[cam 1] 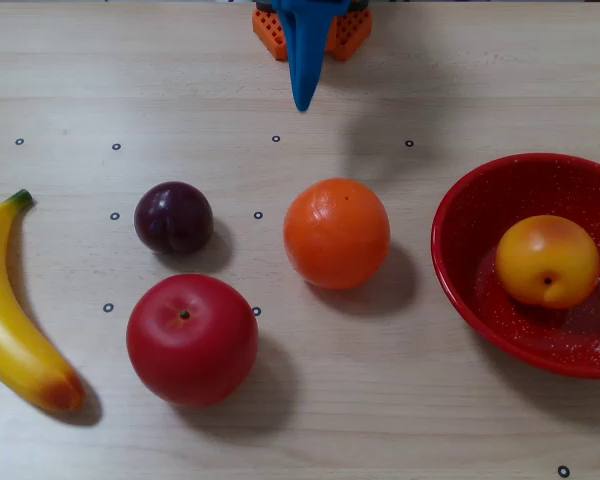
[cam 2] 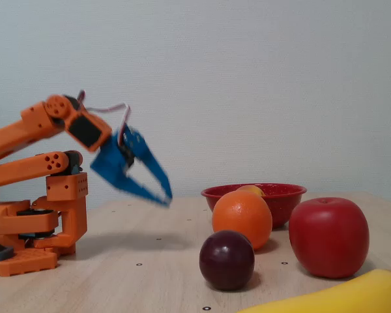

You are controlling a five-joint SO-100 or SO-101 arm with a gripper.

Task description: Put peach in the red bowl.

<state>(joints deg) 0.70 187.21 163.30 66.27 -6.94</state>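
Swinging carelessly over the table, the empty gripper (cam 2: pixel 161 195), its blue jaws slightly parted and blurred, could have knocked the orange (cam 1: pixel 337 233) into the red bowl (cam 1: pixel 458 270). That bowl already held the peach (cam 1: pixel 547 261), resting inside it alone.

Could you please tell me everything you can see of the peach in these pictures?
The small round yellow-orange peach has a reddish blush across its top and a dark stem dimple facing the overhead camera. Its skin looks smooth and matte, possibly plastic. It lies inside the large glossy red speckled bowl, resting on the bowl's floor, right of centre. Nothing else touches it. In the side fixed view only its top peeks above the bowl's rim, behind the orange.
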